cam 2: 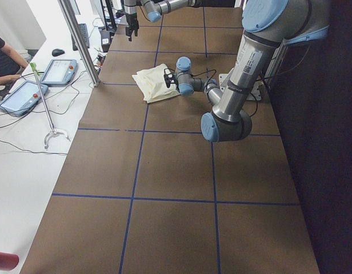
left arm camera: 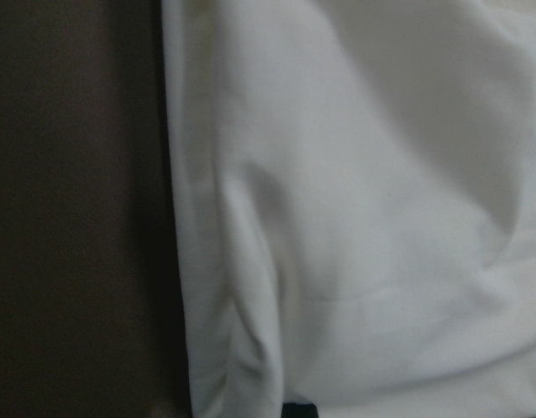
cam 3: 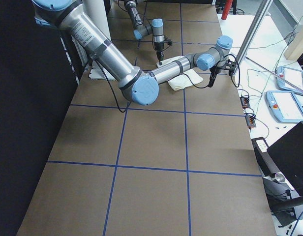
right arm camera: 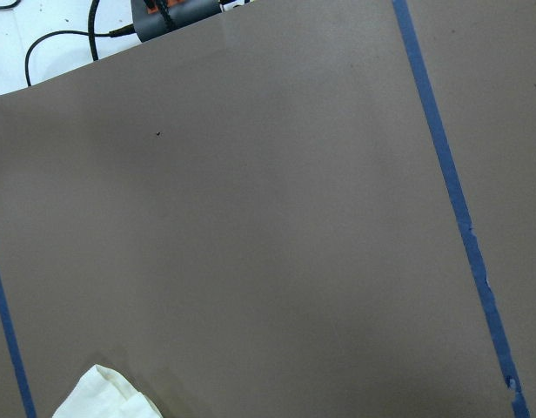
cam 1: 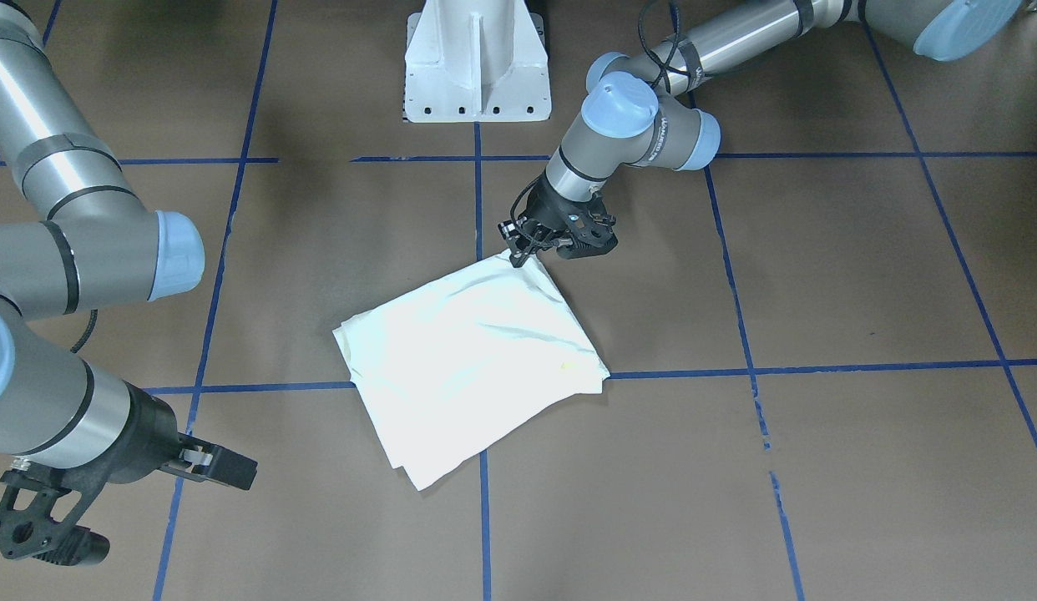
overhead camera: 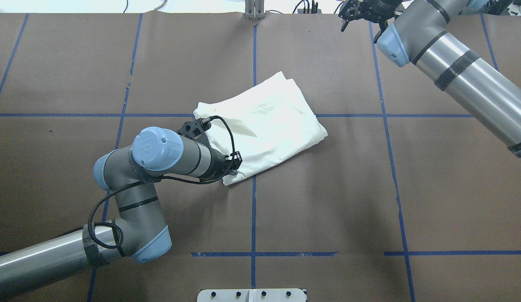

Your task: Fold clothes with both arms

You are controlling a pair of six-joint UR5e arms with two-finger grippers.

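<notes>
Plain shirt [cam 1: 472, 359]; logo-embossed left arm [overhead camera: 160, 151]

We look at a broad table [overhead camera: 327, 201] covered in brown paper, which blue tape lines [overhead camera: 253, 209] cross into a grid. A white bench [cam 2: 27, 148] on its far side carries blue-rimmed tablets [cam 2: 59, 72] and an aluminium post [cam 2: 79, 40]. On the near side stands a black backdrop [cam 2: 330, 142].
</notes>
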